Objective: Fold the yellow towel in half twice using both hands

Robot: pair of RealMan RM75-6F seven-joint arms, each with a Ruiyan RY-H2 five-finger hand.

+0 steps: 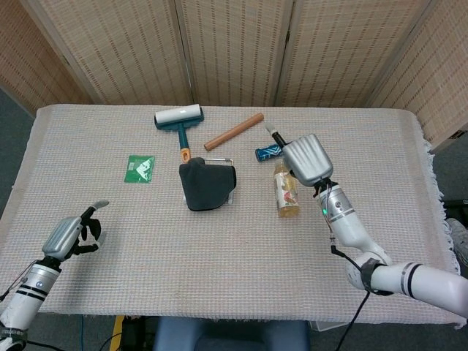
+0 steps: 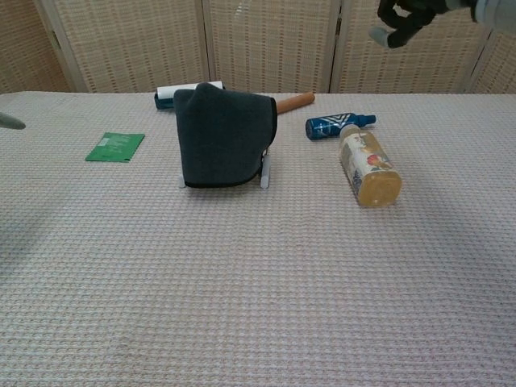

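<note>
Left hand low over the tabletop's near-left corner, fingers curled in on nothing; only a tip shows in chest view. Dark towel, not yellow, draped over a small rack mid-tabletop, rack mostly hidden. Right hand raised over the bottle, empty, fingers apart; mostly cropped in chest view.

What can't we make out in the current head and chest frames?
- Rack under the dark cloth: the cloth covers all but its feet and a wire edge.
- Lint roller: the cloth blocks most of it in the chest view.
- Right hand: seen from the back, finger pose hidden; cropped at the top edge in the chest view.
- Green packet: print too small.
- No yellow towel shows in either view.
</note>
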